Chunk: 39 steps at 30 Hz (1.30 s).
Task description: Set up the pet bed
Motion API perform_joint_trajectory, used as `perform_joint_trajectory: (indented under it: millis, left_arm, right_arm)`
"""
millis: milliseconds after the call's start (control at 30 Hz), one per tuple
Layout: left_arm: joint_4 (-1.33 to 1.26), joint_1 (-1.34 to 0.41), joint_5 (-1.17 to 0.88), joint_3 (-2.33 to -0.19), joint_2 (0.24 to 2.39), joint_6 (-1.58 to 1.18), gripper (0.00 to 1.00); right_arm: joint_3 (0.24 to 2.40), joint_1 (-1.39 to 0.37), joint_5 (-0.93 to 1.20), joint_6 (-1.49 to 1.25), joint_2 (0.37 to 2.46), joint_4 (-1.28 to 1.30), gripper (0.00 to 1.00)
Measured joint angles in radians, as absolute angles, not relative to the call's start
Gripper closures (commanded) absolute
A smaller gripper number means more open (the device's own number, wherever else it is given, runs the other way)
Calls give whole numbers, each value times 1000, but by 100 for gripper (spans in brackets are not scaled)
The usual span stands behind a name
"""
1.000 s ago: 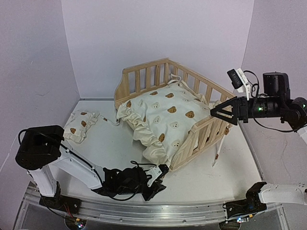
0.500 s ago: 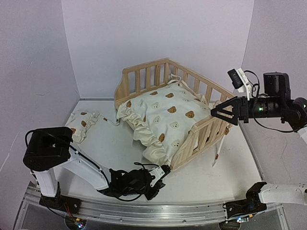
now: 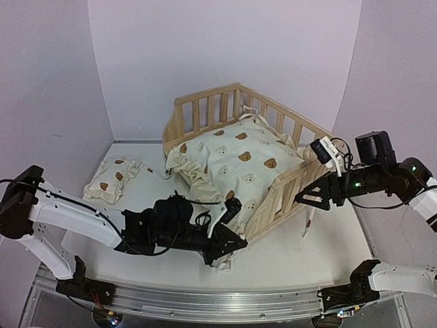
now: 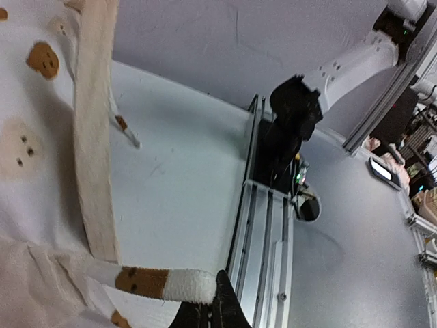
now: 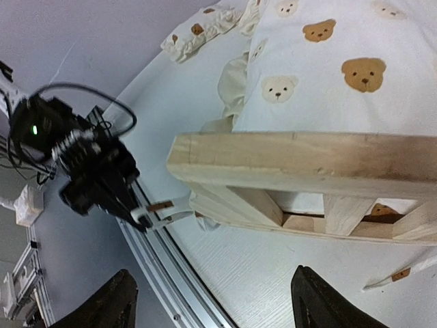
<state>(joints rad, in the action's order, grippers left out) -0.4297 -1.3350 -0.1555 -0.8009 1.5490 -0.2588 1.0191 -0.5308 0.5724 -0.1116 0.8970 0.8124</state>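
**Left arm.** The left fingers (image 4: 222,309) are clenching the end of a bear-print tie (image 4: 160,283) that is trailing from the cushion (image 3: 239,164). The left gripper (image 3: 229,244) is hanging low over the table (image 3: 300,256), at 6 o'clock of the near corner of the wooden frame (image 3: 205,113).

**Right arm.** The right fingers (image 5: 113,304) are standing wide apart and grasping nothing. The right gripper (image 3: 308,196) is hovering just beside the frame's side rail, at 4 o'clock.

**Bedding.** The cushion is lying askew in the frame, spilling out of the open side toward 7 o'clock. The pillow (image 3: 109,179) is lying on the table at 9 o'clock, apart from the frame.

Lilac walls (image 3: 225,41), white table (image 3: 287,253), perhaps clutter (image 4: 410,184) beyond
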Motion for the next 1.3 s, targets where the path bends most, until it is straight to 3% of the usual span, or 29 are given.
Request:
perform_joint_trajectory:
  millis: [133,300,567,933,1300]
  left_arm:
    - [-446,-1237,-263,-850,1546,-325,100]
    - [-447,-1155,-290,-904,1581,-435,100]
    - [-481,-1053,-280,-978,1634,-593,100]
    - [-508,-1030,-246,-1100,1726,-723,100]
    - [-576,-916,-302,-1150,1790,-976,100]
  right_arm:
    - [949,-531,622,-106,859,786,32]
    - [783,-532,663,-158,759,640,52]
    - [495,-559,535,-244,653,350,59]
    - [453,-604,435,-240,729,46,62]
    - [453,-612,434,-224,766,27,64]
